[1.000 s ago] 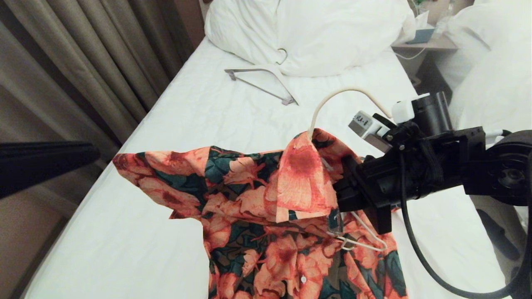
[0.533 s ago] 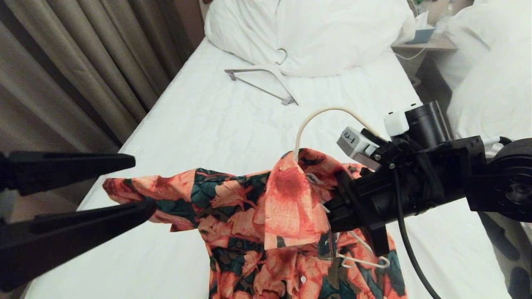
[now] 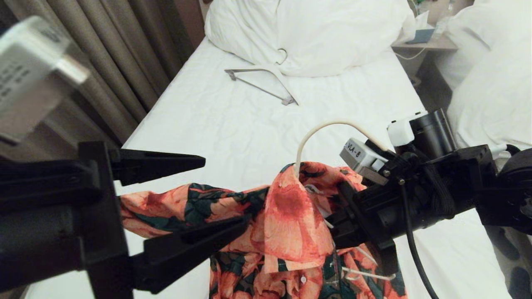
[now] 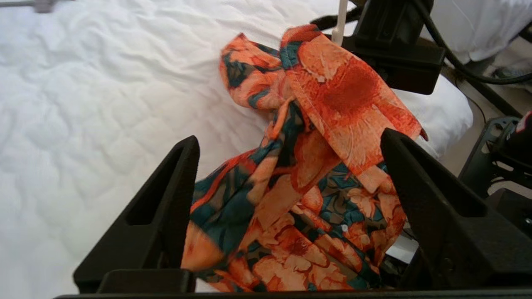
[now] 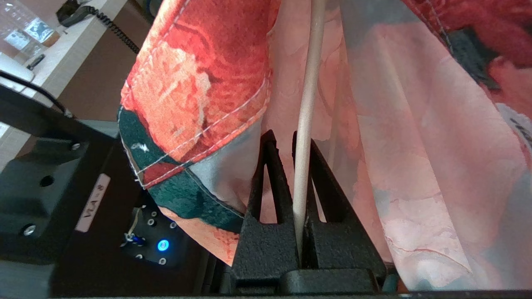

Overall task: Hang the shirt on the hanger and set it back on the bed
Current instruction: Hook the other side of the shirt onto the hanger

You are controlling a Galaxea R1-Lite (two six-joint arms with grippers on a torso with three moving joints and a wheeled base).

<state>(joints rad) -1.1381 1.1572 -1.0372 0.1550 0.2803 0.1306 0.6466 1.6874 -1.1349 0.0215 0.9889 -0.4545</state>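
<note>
shirt (image 4: 316,174) between spread left claw (image 4: 291,166) fingers, unpinched.

The black left gripper (image 3: 224,191) has swung in with its fingers spread wide around the orange-flowered, dark-green-leafed shirt's (image 3: 286,224) sleeve, which has dropped lower.

This looks like a hotel bedroom. There is a long bed (image 3: 232,124) with a white sheet and big white pillows (image 3: 307,33). Long brown curtains (image 3: 108,62) hang beside it. A small bedside table (image 3: 428,41) stands between it and another white bed (image 3: 490,83).
</note>
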